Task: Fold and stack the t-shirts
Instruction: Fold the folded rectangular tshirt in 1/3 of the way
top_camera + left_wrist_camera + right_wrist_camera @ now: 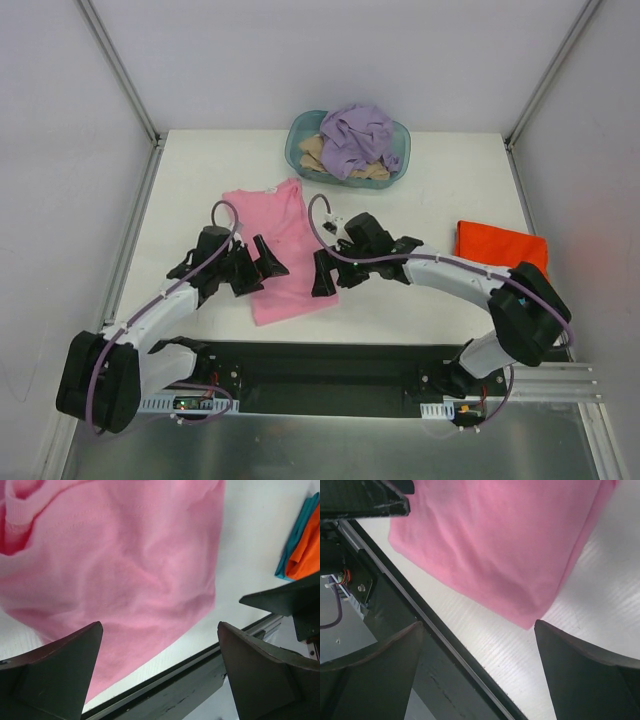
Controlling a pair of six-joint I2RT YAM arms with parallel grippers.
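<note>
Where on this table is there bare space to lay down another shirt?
Bare table lies left of the basket and pink shirt, beyond the left arm. Another patch sits between the pink shirt and the orange shirt, beyond the right arm. Crowded: the near middle, where the left gripper and right gripper flank the pink shirt.

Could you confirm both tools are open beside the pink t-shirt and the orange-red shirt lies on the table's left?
No: the top view shows the orange-red shirt on the right of the table; the left tool and right tool are open beside the pink t-shirt.
</note>
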